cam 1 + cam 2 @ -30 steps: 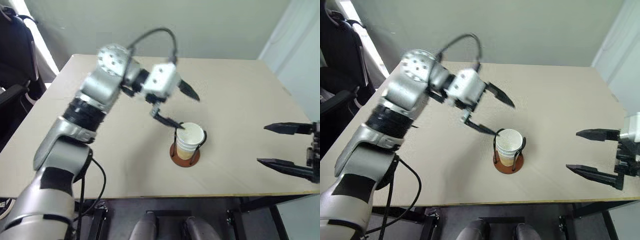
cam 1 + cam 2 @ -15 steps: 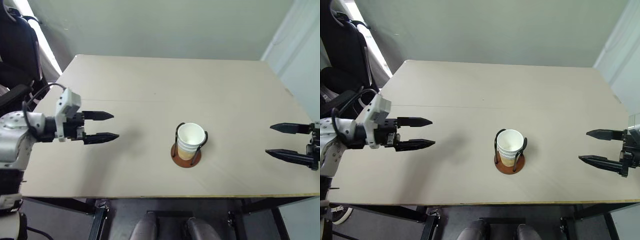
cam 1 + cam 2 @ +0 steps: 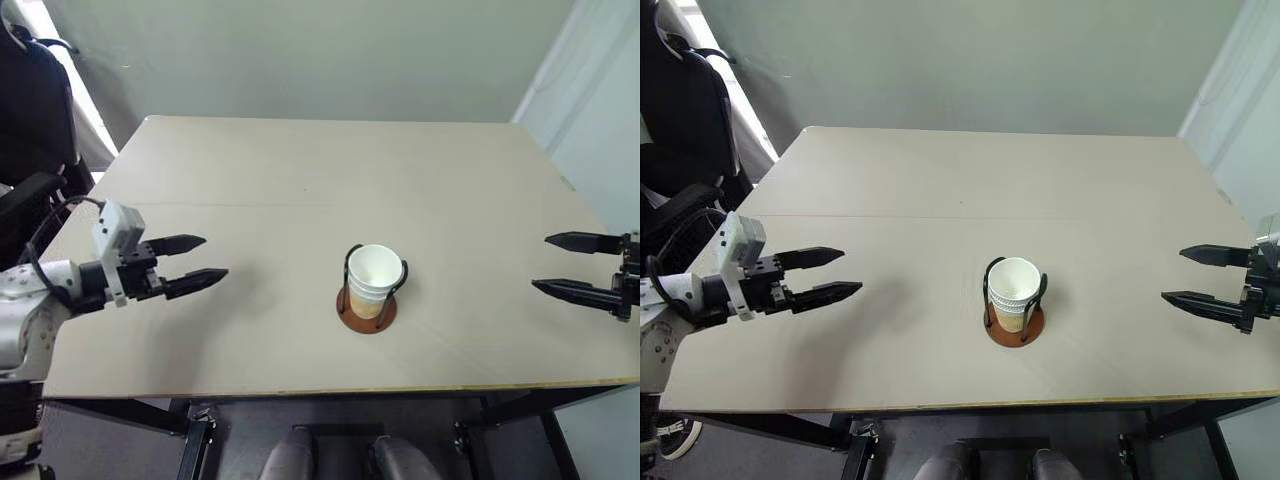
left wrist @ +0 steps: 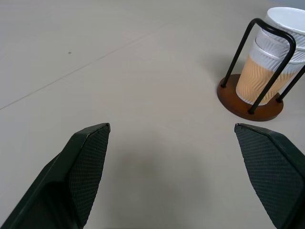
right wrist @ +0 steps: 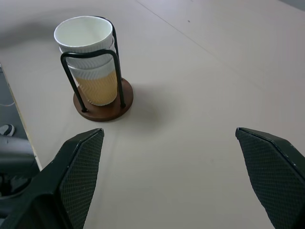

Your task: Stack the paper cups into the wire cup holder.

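The paper cups (image 3: 374,281) stand nested in one stack inside the wire cup holder (image 3: 366,312), a reddish-brown disc with black wire loops, near the table's front middle. The stack shows white rims above a tan lower cup (image 5: 97,86) (image 4: 267,71). My left gripper (image 3: 200,260) hovers open over the table's left side, pointing toward the holder and well apart from it. My right gripper (image 3: 556,263) hangs open at the table's right edge, also pointing inward. Nothing sits between either pair of fingers.
The beige table (image 3: 300,180) has a thin seam running across it. A black chair (image 3: 680,130) stands off the left edge, and a pale wall lies behind.
My left arm has swung away from the cup holder out to the left and lower, with its wrist rolled. The right gripper shifted slightly rightward. The stacked cups stay in the holder.
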